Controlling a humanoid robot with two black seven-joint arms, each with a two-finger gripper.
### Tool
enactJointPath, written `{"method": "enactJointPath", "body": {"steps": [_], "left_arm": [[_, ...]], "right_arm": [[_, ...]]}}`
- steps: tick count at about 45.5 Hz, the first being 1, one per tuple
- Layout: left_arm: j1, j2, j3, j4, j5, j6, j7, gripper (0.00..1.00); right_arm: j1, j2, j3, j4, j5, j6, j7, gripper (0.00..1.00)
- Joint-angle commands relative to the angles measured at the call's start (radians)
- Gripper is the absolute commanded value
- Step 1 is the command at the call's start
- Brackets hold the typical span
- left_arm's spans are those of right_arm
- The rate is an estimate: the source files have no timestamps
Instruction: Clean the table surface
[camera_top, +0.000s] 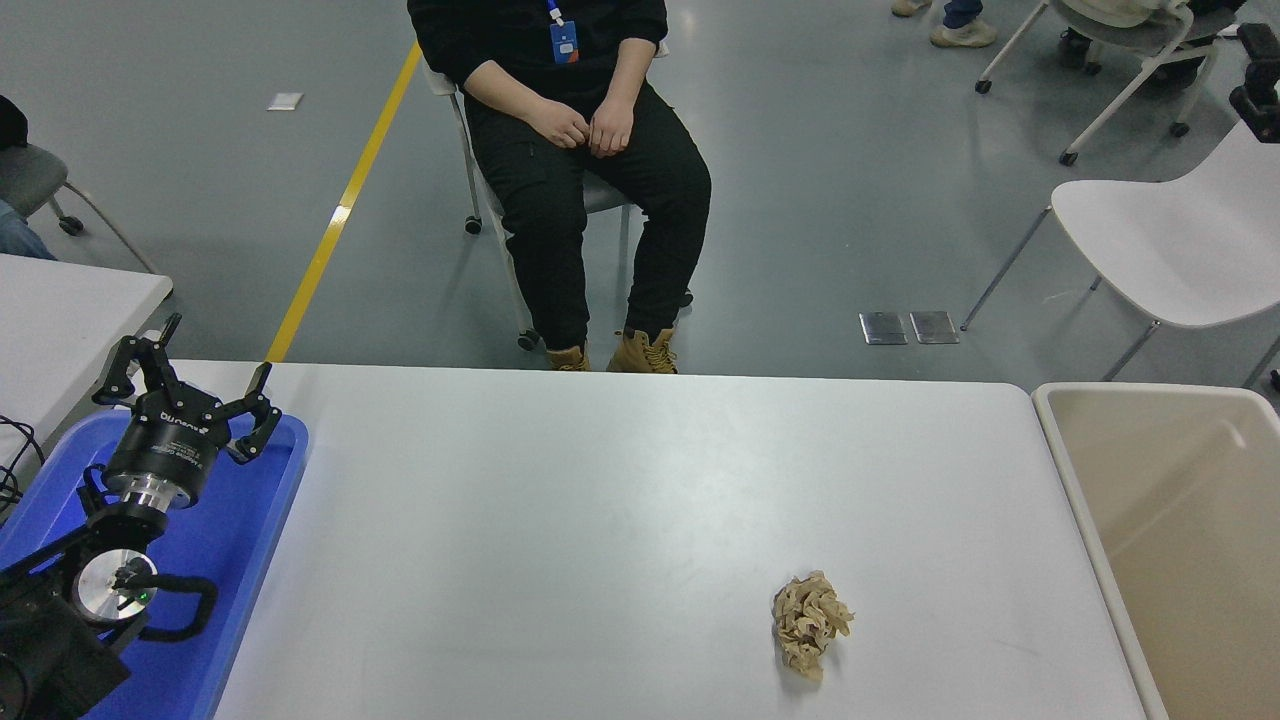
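The table surface (600, 480) is a wide matte white top filling the lower picture. A crumpled ball of brown paper (808, 625) lies on it at the front right. My left gripper (200, 365) is parked at the lower left over a blue tray (250, 560), open and empty. A black part (1258, 70) shows at the right edge near the top, over a chair; it looks like my right gripper, far from the paper, and its state cannot be made out.
A beige bin (1075, 480) stands against the table's right end. A person (580, 150) sits on a chair beyond the far edge. A white chair (1170, 240) stands at the back right. A smaller white table's corner (70, 310) is at the left.
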Motion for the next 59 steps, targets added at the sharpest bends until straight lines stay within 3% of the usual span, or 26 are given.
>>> {"method": "enactJointPath", "body": {"steps": [1,39,53,59], "left_arm": [[0.0,0.0,0.001,0.0,0.0,0.0,0.0,1.0],[0.0,-0.001,-0.001,0.0,0.0,0.0,0.0,1.0],[0.0,0.0,0.001,0.0,0.0,0.0,0.0,1.0],[0.0,-0.001,0.001,0.0,0.0,0.0,0.0,1.0]], "right_arm": [[-0.152,0.085,0.085,0.021,-0.001,0.003,0.051,0.99],[-0.371,0.257,0.09,0.006,-0.001,0.003,0.106,0.99],[-0.37,0.249,0.079,0.004,-0.001,0.002,0.106,0.99],[-0.336,0.185,0.038,0.006,-0.001,0.002,0.106,0.99]]}}
